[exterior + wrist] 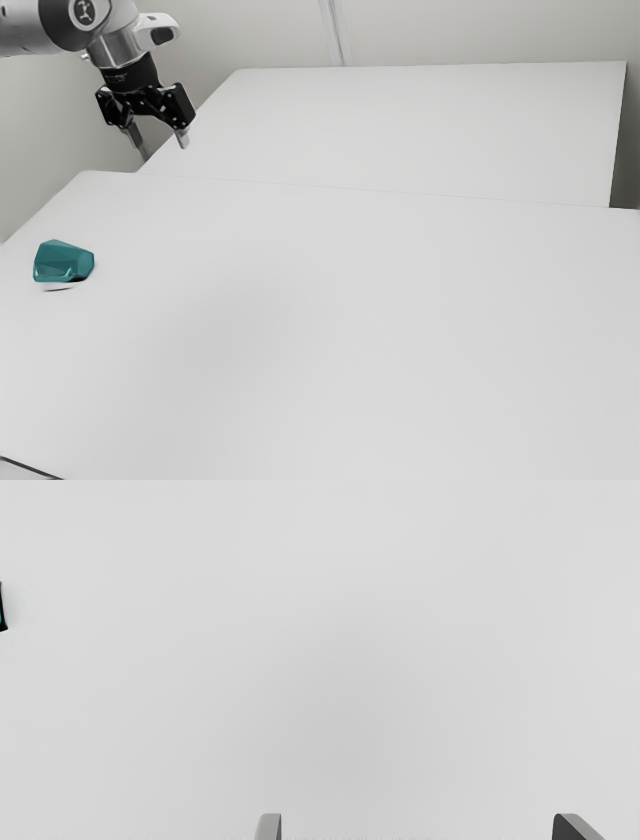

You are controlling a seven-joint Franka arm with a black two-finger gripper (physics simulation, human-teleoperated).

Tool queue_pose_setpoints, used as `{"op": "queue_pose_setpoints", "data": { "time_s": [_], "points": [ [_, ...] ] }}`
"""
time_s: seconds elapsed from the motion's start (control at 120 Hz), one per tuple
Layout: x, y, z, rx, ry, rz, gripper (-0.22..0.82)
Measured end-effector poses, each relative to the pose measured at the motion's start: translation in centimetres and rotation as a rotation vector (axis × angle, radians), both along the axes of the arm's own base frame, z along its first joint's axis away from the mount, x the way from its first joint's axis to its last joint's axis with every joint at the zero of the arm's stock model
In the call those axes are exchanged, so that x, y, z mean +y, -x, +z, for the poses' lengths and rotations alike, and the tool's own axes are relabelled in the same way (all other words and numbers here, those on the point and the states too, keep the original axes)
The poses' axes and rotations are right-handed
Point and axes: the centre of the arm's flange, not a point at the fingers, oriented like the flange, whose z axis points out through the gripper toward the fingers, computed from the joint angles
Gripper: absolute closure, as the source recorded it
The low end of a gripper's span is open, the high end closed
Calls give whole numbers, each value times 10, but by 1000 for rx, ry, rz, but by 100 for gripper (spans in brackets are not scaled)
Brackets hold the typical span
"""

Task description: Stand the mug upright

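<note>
Mug (64,262) in teal, faceted, lying on its side on the white table (340,320), toward the exterior view's left, black two-finger gripper (164,148) raised in the air well apart from the mug, fingers (269,827) spread wide

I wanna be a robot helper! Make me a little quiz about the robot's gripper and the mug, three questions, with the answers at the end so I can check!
1. True or false: the gripper is open and holds nothing.
2. Pick one. What colour is the mug?
A) Red
B) Teal
C) Yellow
3. Fill in the missing word: in the exterior view, the mug rests on the table near that view's ____ edge.

Key: 1. True; 2. B; 3. left
</note>
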Motion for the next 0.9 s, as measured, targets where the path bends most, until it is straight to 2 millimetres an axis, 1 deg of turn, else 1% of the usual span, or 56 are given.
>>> {"op": "queue_pose_setpoints", "data": {
  "time_s": [0.258,0.433,0.65,0.9],
  "points": [
    [-2,3,2,7,2,-5,1],
    [1,5,1,17,5,2,1],
    [14,8,1,25,8,19,1],
    [34,12,1,30,9,25,1]
  ]
}}
